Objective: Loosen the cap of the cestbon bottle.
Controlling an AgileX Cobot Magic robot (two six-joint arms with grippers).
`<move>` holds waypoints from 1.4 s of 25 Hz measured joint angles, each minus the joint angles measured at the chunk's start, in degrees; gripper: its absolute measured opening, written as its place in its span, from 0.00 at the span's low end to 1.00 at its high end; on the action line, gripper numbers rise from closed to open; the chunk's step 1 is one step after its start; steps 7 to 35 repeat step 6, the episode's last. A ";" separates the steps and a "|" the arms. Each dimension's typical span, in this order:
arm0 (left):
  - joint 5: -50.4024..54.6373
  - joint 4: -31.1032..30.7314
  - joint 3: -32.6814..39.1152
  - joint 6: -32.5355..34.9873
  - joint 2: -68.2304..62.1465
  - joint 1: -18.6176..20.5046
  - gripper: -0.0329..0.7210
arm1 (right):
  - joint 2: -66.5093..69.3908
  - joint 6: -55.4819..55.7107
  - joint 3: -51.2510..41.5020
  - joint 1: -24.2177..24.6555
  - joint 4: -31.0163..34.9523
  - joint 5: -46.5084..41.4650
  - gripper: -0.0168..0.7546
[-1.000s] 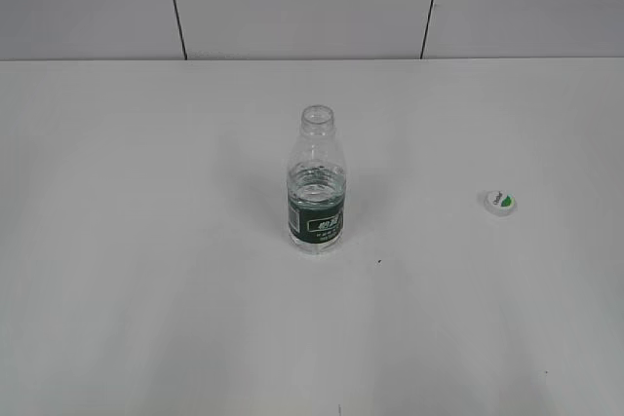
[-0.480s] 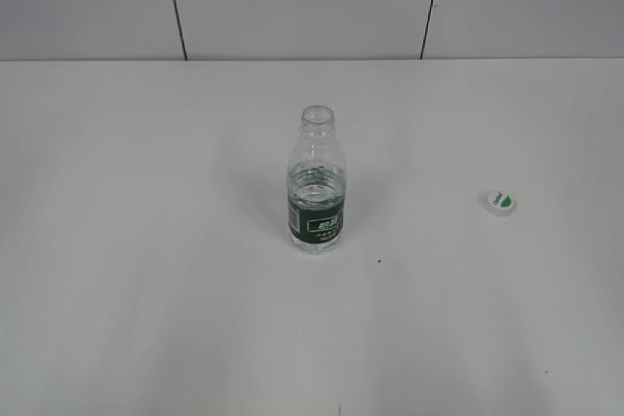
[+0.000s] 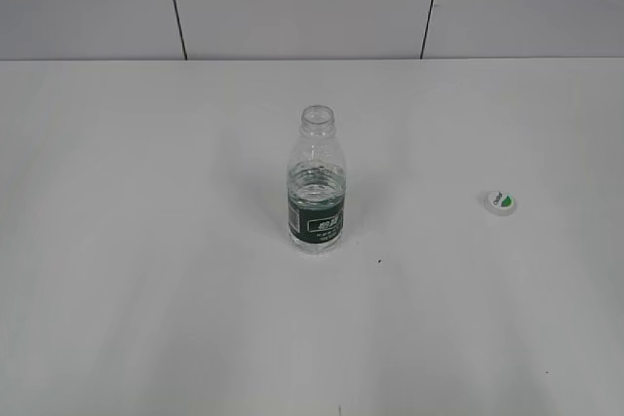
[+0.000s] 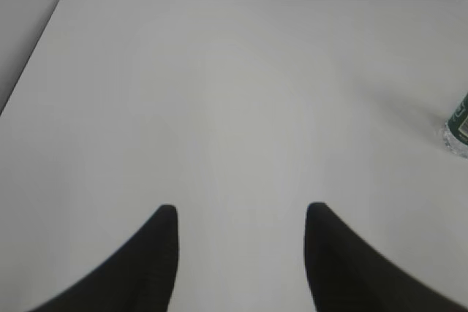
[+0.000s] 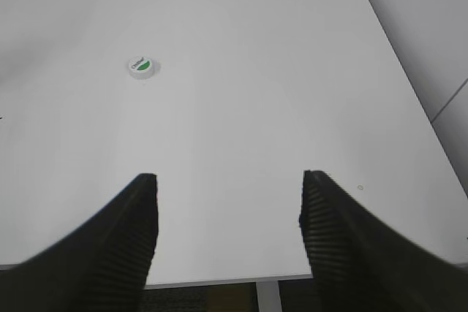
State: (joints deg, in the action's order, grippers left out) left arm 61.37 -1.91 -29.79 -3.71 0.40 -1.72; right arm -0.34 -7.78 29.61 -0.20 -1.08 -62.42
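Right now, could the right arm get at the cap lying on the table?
Probably yes. The cap lies alone on the white table, ahead and left of the open right end effector, with nothing between them. The Cestbon bottle stands well clear.

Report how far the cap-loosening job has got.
Looks done: the cestbon bottle stands upright with an open neck, and the cap lies on the table to its right. Nothing is in hand; left end effector and right end effector are open and empty. Nothing visibly remains.

One cestbon bottle (image 3: 317,187) stands on the tabletop (image 3: 146,241), with one cap (image 3: 500,202) lying well to the bottle's right
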 joint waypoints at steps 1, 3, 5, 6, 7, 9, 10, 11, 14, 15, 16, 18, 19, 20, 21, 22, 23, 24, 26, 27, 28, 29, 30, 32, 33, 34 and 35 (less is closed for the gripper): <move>0.00 0.00 0.00 0.00 0.00 0.00 0.51 | 0.00 0.00 0.00 0.00 0.00 0.00 0.63; 0.00 0.00 0.00 0.00 0.00 0.00 0.51 | 0.00 0.00 0.00 0.00 0.00 0.00 0.63; 0.00 0.00 0.00 0.00 0.00 0.00 0.51 | 0.00 0.00 0.00 0.00 0.00 0.00 0.63; 0.00 0.00 0.00 0.00 0.00 0.00 0.51 | 0.00 0.00 0.00 0.00 0.00 0.00 0.63; 0.00 0.00 0.00 0.00 0.00 0.00 0.51 | 0.00 0.00 0.00 0.00 0.00 0.00 0.63; 0.00 0.00 0.00 0.00 0.00 0.00 0.51 | 0.00 0.00 0.00 0.00 0.00 0.00 0.63; 0.00 0.00 0.00 0.00 0.00 0.00 0.51 | 0.00 0.00 0.00 0.00 0.00 0.00 0.63; 0.00 0.00 0.00 0.00 0.00 0.00 0.51 | 0.00 0.00 0.00 0.00 0.00 0.00 0.63; 0.00 0.00 0.00 0.00 0.00 0.00 0.51 | 0.00 0.00 0.00 0.00 0.00 0.00 0.63; 0.00 0.00 0.00 0.00 0.00 0.00 0.51 | 0.00 0.00 0.00 0.00 0.00 0.00 0.63; 0.00 0.00 0.00 0.00 0.00 0.00 0.51 | 0.00 0.00 0.00 0.00 0.00 0.00 0.63; 0.00 0.00 0.00 0.00 0.00 0.00 0.51 | 0.00 0.00 0.00 0.00 0.00 0.00 0.63; 0.00 0.00 0.00 0.00 0.00 0.00 0.51 | 0.00 0.00 0.00 0.00 0.00 0.00 0.63; 0.00 0.00 0.00 0.00 0.00 0.00 0.51 | 0.00 0.00 0.00 0.00 0.00 0.00 0.63; 0.00 0.00 0.00 0.00 0.00 0.00 0.51 | 0.00 0.00 0.00 0.00 0.00 0.00 0.63; 0.00 0.00 0.00 0.00 0.00 0.00 0.51 | 0.00 0.00 0.00 0.00 0.00 0.00 0.63; 0.00 0.00 0.00 0.00 0.00 0.00 0.51 | 0.00 0.00 0.00 0.00 0.00 0.00 0.63; 0.00 0.00 0.00 0.00 0.00 0.00 0.51 | 0.00 0.00 0.00 0.00 0.00 0.00 0.63; 0.00 0.00 0.00 0.00 0.00 0.00 0.51 | 0.00 0.00 0.00 0.00 0.00 0.00 0.63; 0.00 0.00 0.00 0.00 0.00 0.00 0.51 | 0.00 0.00 0.00 0.00 0.00 0.00 0.63; 0.00 0.00 0.00 0.00 0.00 0.00 0.51 | 0.00 0.00 0.00 0.00 0.00 0.00 0.63; 0.00 0.00 0.00 0.00 0.00 0.00 0.51 | 0.00 0.00 0.00 0.00 0.00 0.00 0.63; 0.00 0.00 0.00 0.00 0.00 0.00 0.51 | 0.00 0.00 0.00 0.00 0.00 0.00 0.63; 0.00 0.00 0.00 0.00 0.00 0.00 0.51 | 0.00 0.00 0.00 0.00 0.00 0.00 0.63; 0.00 0.00 0.00 0.00 0.00 0.00 0.51 | 0.00 0.00 0.00 0.00 0.00 0.00 0.63; 0.00 0.00 0.00 0.00 0.00 0.00 0.51 | 0.00 0.00 0.00 0.00 0.00 0.00 0.63; 0.00 0.00 0.00 0.00 0.00 0.00 0.51 | 0.00 0.00 0.00 0.00 0.00 0.00 0.63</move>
